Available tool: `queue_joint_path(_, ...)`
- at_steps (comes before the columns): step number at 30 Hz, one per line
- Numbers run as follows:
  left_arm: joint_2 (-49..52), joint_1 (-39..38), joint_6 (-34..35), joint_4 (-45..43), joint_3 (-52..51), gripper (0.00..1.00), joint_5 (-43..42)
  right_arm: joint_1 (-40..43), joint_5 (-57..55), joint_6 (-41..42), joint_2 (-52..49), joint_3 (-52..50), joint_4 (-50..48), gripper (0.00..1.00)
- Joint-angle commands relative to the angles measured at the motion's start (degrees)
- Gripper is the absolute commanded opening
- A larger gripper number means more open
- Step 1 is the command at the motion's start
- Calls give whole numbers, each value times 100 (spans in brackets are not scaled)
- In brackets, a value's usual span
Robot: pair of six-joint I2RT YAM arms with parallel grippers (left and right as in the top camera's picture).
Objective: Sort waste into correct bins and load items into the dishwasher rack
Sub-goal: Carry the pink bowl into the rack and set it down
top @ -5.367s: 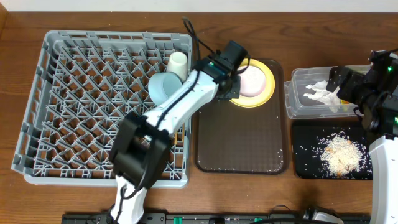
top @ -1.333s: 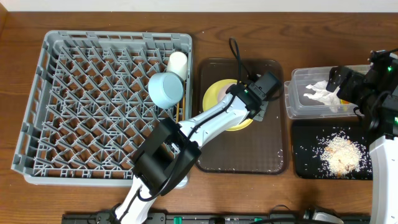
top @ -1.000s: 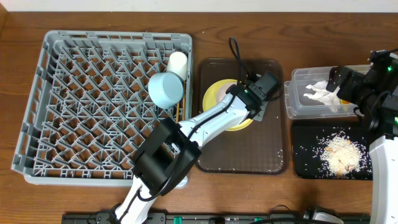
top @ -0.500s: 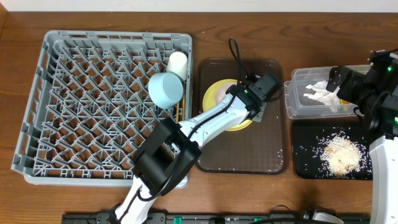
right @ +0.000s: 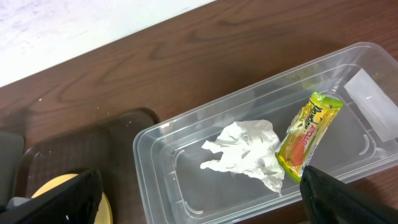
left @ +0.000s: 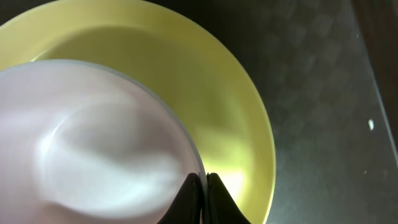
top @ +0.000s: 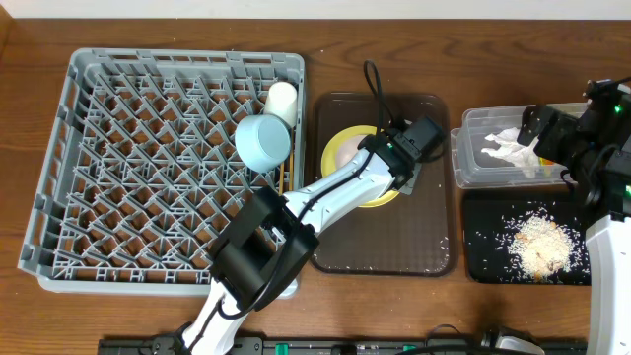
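**Q:** Which step are you on?

**Me:** Loading the dishes. My left gripper [left: 200, 186] has its fingers pinched nearly together on the rim of the white cup [left: 93, 149], at about the cup's four o'clock in the wrist view. The cup sits on the yellow plate [left: 224, 106], and the plate rests on the brown tray [top: 394, 247], toward the tray's twelve o'clock.

**Q:** And the waste?

**Me:** It looks sorted. The napkin [right: 245, 152] and the wrapper [right: 308, 134] lie in the clear tub [right: 155, 140]. The rice [top: 537, 244] is heaped in the black tub [top: 483, 212], at six o'clock from the clear one. My right gripper [right: 205, 196] hangs over the clear tub with its fingers spread wide and nothing in them.

**Q:** What does the next move ask of you?

**Me:** I'd lift the cup straight up off the plate, then carry it toward nine o'clock to the rack [top: 128, 177]. The blue bowl [top: 262, 141] and the cream cup [top: 283, 99] already sit at the rack's two o'clock corner, so I'd need a free cell beside them. I hold only a thin rim, so I'd go slowly in case the cup tips or slips. The plate would come after.
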State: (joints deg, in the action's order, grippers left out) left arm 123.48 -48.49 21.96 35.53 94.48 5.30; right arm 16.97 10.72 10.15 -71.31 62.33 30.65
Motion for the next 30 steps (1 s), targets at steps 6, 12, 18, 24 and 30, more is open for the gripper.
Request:
queue_joint_path(6,-1517,177,-138,925,267,6,-614,22,28,-59,15,98,7,99)
queue_joint_path(12,-3121,894,234,1685,267,6,-1952,22,28,-59,15,98,7,99)
queue_joint_path(18,-3869,2597,0,2422,208,6,-4704,22,26,-59,15,98,7,99)
queue_joint_path(24,-3818,3926,-732,2549,-459,6,-7322,22,28,-59,15,98,7,99)
queue_joint_path(30,-3818,4859,-1252,2199,-1735,6,-8496,22,28,-59,15,98,7,99)
